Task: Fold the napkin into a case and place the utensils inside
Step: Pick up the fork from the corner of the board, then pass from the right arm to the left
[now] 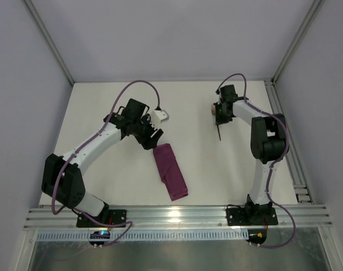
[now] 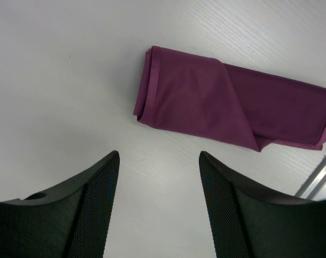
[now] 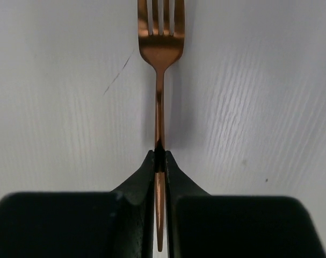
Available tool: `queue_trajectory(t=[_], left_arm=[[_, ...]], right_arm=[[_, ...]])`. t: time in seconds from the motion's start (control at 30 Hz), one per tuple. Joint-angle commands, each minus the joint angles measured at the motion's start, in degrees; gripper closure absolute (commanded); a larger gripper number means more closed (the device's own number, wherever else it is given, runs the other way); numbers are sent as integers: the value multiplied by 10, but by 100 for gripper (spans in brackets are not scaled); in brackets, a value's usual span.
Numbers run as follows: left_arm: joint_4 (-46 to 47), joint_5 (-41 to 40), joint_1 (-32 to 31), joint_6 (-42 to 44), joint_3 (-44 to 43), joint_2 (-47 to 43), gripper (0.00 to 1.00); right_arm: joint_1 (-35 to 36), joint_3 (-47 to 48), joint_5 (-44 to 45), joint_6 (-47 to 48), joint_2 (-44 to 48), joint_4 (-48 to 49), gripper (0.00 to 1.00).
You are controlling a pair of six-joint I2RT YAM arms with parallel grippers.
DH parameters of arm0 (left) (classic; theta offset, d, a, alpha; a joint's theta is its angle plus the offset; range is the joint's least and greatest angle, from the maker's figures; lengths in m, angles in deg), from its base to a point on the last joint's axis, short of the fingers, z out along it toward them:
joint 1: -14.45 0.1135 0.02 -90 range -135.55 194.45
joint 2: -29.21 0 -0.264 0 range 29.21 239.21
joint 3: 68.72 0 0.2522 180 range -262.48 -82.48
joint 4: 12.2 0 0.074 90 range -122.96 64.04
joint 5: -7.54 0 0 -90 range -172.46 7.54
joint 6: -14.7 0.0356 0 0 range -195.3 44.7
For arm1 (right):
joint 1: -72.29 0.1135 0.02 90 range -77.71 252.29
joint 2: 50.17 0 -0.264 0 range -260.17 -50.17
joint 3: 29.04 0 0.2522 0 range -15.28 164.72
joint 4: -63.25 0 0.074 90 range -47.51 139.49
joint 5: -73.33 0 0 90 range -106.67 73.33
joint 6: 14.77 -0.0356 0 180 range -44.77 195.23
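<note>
The magenta-purple napkin lies folded as a narrow oblong case (image 1: 170, 171) in the middle of the white table, its diagonal flap showing in the left wrist view (image 2: 205, 102). My left gripper (image 1: 151, 140) hovers just beyond the case's far end, open, with nothing but bare table between its fingers (image 2: 158, 156). At the back right, my right gripper (image 1: 218, 120) is shut on the handle of a copper-coloured fork (image 3: 160, 48), one of the utensils. The tines point away from the jaws (image 3: 159, 153). From above the fork (image 1: 219, 133) shows as a thin dark line under the gripper.
An aluminium rail (image 1: 171, 214) carrying both arm bases runs along the near edge, and its end shows beside the case (image 2: 318, 180). Another rail (image 1: 287, 135) lines the right side. Grey enclosure walls (image 1: 24, 113) stand on three sides of the table.
</note>
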Motion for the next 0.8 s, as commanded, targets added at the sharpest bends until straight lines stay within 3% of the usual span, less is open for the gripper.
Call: queue_trajectory(t=[0.0, 0.13, 0.27, 0.43, 0.53, 0.67, 0.77], left_arm=[[-63, 43, 3, 25, -34, -41, 37], [-89, 63, 15, 13, -38, -67, 37], [-121, 104, 49, 3, -52, -99, 37], [-195, 162, 99, 15, -97, -151, 36], [-234, 158, 114, 15, -102, -186, 29], [-252, 148, 115, 18, -84, -227, 20], [-271, 195, 115, 34, -69, -232, 18]], right_arm=[[35, -77, -45, 53, 148, 74, 96], [82, -167, -76, 124, 272, 91, 96], [176, -191, -96, 254, 362, 29, 96], [257, -193, -130, 417, 405, -39, 96], [321, -234, -148, 554, 450, -39, 96], [394, -251, -140, 650, 476, -28, 96], [456, -245, -103, 717, 470, -4, 96]])
